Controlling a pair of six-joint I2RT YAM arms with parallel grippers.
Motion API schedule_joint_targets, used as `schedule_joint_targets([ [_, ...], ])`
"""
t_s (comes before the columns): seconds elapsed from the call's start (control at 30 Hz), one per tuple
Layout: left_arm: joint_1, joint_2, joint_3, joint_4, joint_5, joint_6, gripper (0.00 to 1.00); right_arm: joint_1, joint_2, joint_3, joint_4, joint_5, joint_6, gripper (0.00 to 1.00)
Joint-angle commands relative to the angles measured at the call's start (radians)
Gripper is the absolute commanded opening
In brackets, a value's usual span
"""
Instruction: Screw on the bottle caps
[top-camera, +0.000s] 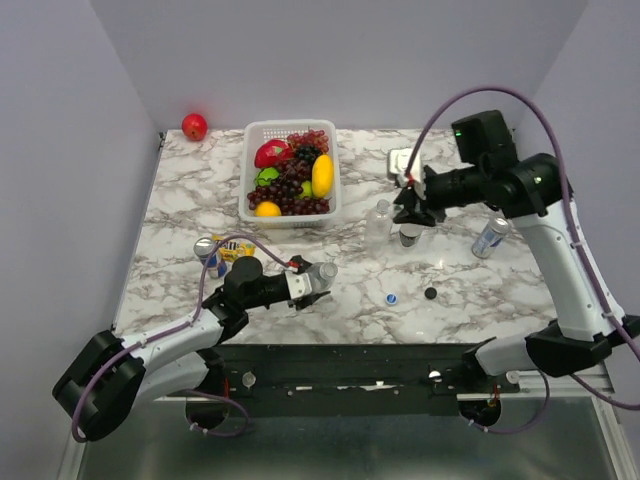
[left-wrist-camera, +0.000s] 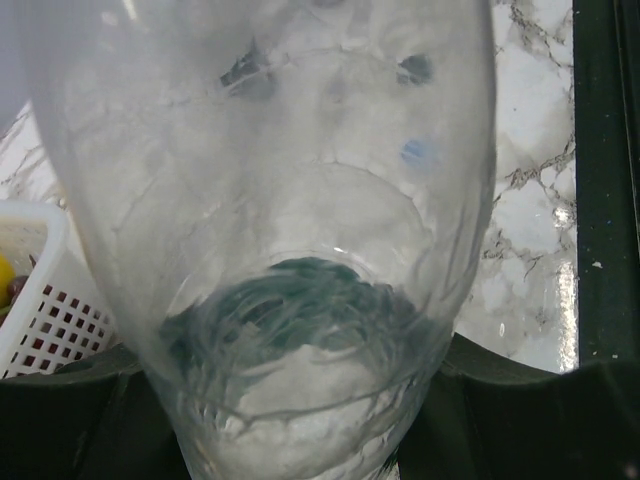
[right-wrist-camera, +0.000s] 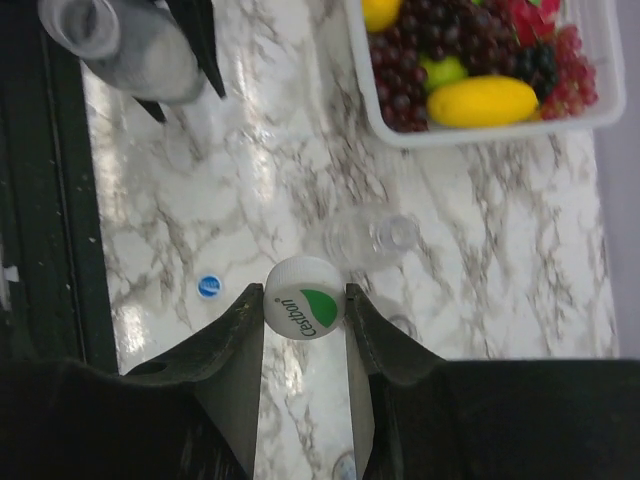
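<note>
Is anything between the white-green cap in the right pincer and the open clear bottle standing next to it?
Nothing visible. The white-green cap in the right pincer sits beside the clear bottle; only bare marble shows between them.

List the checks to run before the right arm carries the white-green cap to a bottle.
1. White-green cap held by the right gripper: ok, a finger presses each side.
2. Standing clear bottle upright and uncapped: ok, its mouth is open.
3. Cap lined up over that mouth: not ok, the mouth lies beside the cap in the right wrist view.
4. Left gripper holding the second clear bottle: ok.
5. Blue cap and black cap out of the way: ok, both lie loose on the table, nearer the arm bases.
</note>
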Motion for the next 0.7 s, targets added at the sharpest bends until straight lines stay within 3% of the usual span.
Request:
schedule_joint_targets([
  [0.0,-0.034,0.007,-0.037,0.106,-0.026,0.001,0.0,0.168,0.098,0.107,-0.075,0.025,0.099,0.28],
  [0.23,-0.042,-0.01,-0.071,0.123,-0.049,-0.052,0.0,0.411,0.195,0.169,-0.21,0.16,-0.056,0.28],
  [0.6,-0.043,0.03,-0.03,0.066,-0.044,-0.19,0.0,0.521,0.221,0.131,-0.205,0.227,-0.119,0.29],
  [0.67,-0.042,0.042,-0.025,0.086,-0.02,-0.221,0.0,0.55,0.177,0.036,-0.117,0.28,-0.119,0.29],
])
